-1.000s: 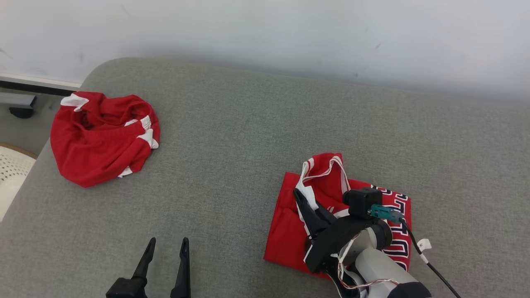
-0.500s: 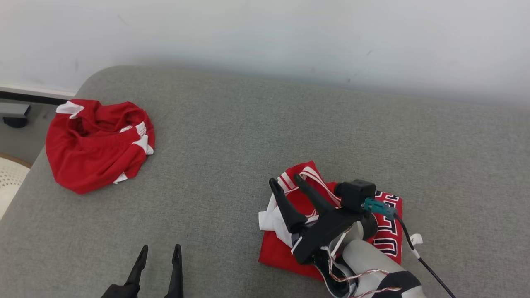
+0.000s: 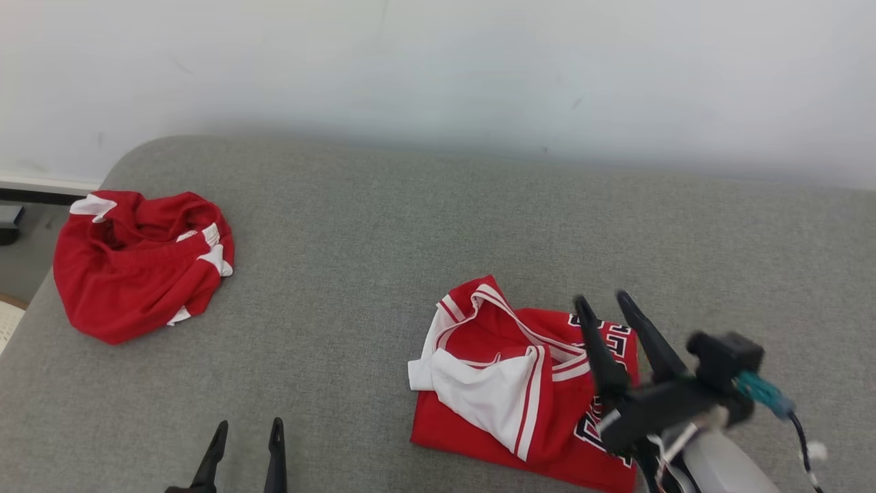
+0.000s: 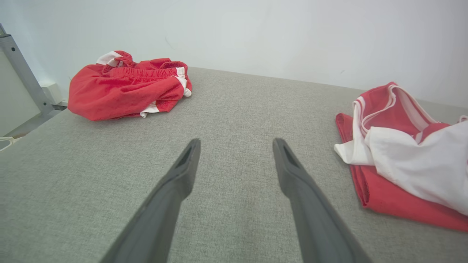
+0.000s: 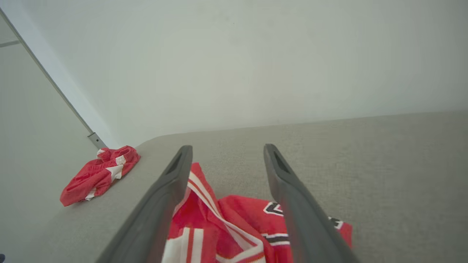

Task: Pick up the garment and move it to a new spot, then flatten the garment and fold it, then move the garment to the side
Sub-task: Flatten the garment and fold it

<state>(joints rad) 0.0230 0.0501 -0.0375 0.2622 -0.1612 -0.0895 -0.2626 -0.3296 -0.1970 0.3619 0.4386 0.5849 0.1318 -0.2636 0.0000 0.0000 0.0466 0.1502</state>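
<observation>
Standing apart now, right tool [image 3: 602, 299], earlier clamped on garment [image 3: 493, 342], shifted rightward; white flap [image 3: 479, 394] fallen open; left tool [image 3: 248, 424] apart.

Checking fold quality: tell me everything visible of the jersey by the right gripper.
The jersey is thin red fabric with white-striped trim and black-and-white lettering at its right. It lies loosely folded on the grey cushion, one flap turned over showing white inside, a trimmed opening bunched at the far side. The open right gripper hangs over its right edge.
</observation>
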